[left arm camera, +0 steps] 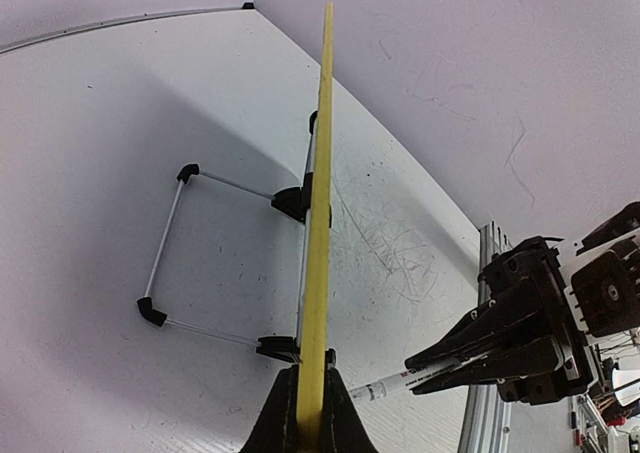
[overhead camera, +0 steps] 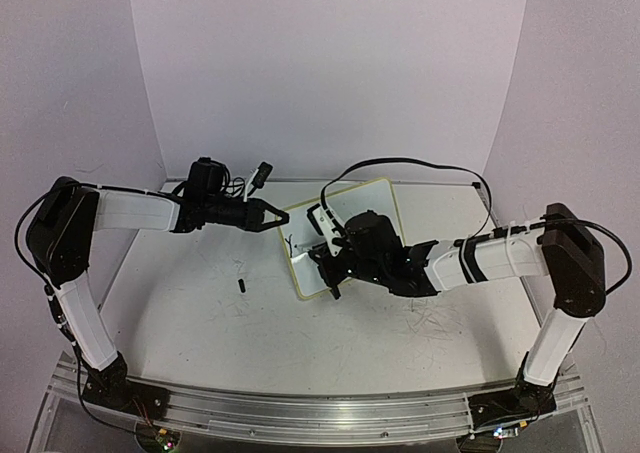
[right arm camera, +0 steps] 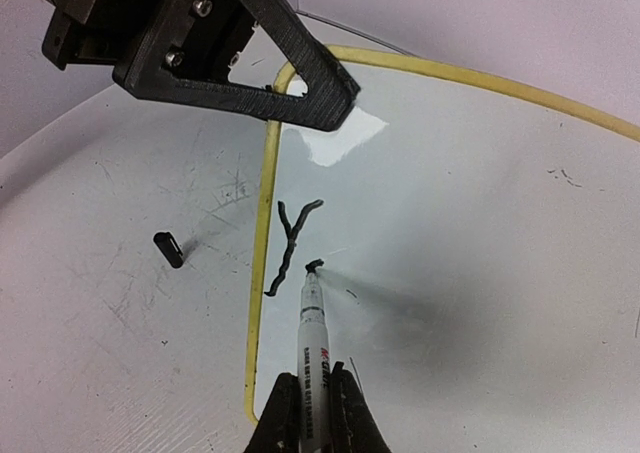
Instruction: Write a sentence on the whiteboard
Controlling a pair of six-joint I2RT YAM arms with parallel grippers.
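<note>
The whiteboard (overhead camera: 375,205) leans tilted on its stand mid-table, white with a pale yellow rim (left arm camera: 318,203). My left gripper (overhead camera: 281,216) is shut on the board's left rim, which the left wrist view (left arm camera: 311,378) shows edge-on between its fingers. My right gripper (right arm camera: 312,375) is shut on a white marker (right arm camera: 314,333), and the marker's black tip touches the board face. Of the sentence, only a black letter "Y" (right arm camera: 289,243) shows, just left of the tip near the rim. The right gripper also shows in the top view (overhead camera: 328,265).
The marker's black cap (overhead camera: 241,286) lies on the table left of the board, also in the right wrist view (right arm camera: 168,249). The board's wire stand with black feet (left arm camera: 165,248) spreads behind it. The table bears grey scribble marks (left arm camera: 390,243). White walls enclose the back and sides.
</note>
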